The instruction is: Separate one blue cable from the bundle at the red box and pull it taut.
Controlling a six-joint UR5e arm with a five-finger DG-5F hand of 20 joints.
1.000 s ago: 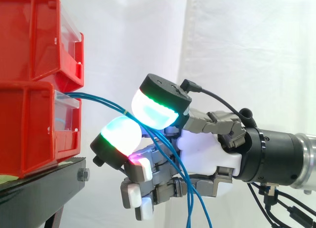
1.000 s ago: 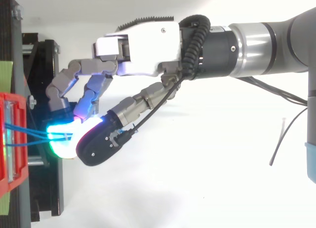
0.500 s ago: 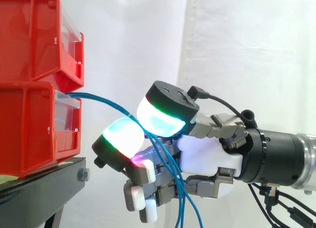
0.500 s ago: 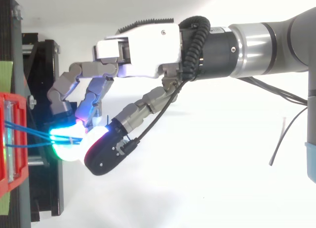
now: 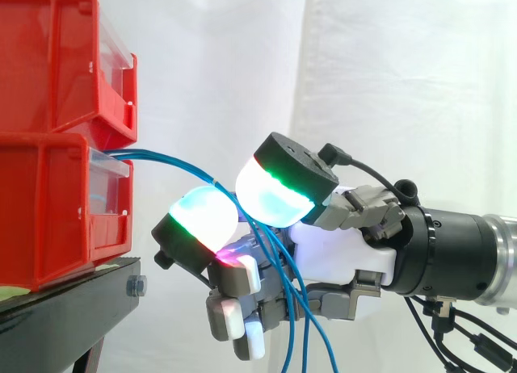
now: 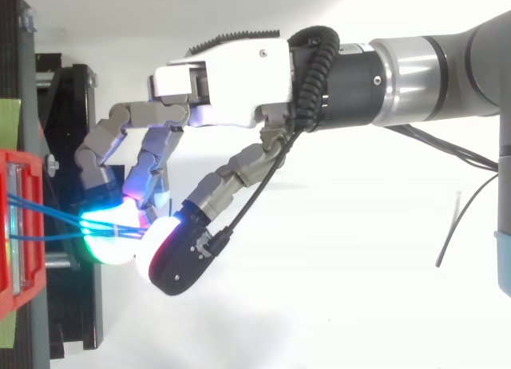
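Several thin blue cables [image 5: 174, 164] come out of the lower red bin [image 5: 48, 211] and arc right into my hand [image 5: 339, 256]. They run between the glowing thumb pad [image 5: 275, 197] and a glowing finger pad [image 5: 202, 218], then hang down over the curled lower fingers [image 5: 238, 312] as loose strands [image 5: 311, 341]. From above, the cables [image 6: 48, 222] leave the bin front [image 6: 16, 225] side by side and end between the pads [image 6: 112, 241]. My hand [image 6: 223, 81] holds the bundle between the two pads; below them the strands stand apart.
A second red bin [image 5: 56, 66] is stacked on the lower one. Both sit on a black stand [image 5: 73, 308] with a bolt at its edge. The white curtain hangs behind, and the arm [image 6: 431, 73] enters from the right.
The thumb pad has swung right and slightly down, away from the bins. The finger pad shifted a little right. The cables hang about as high as before between bin and hand.
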